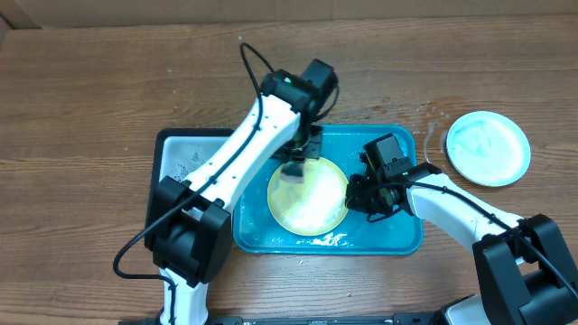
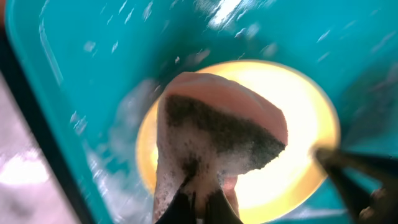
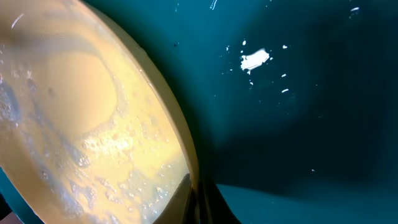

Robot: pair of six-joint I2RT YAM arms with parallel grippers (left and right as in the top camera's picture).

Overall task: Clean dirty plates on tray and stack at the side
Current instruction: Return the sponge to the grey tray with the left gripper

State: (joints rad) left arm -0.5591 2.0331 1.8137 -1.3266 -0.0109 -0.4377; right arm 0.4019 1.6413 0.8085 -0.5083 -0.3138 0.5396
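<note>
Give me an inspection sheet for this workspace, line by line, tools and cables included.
Surface: wooden table, wet specks near the teal tray.
Job's things: yellow-green plate soapy in tray; blue plate on table, right.
Clutter: grey tray under left arm.
Tools: left tool shut on sponge; right tool shut on yellow-green plate's rim.
Cables: black cable looping above left arm.
Surroundings: tan strip beyond far edge.

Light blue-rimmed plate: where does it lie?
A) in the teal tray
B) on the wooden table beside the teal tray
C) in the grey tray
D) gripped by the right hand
B: overhead, the light blue-rimmed plate lies on the table, apart from the teal tray, which holds the yellow-green plate.
</note>
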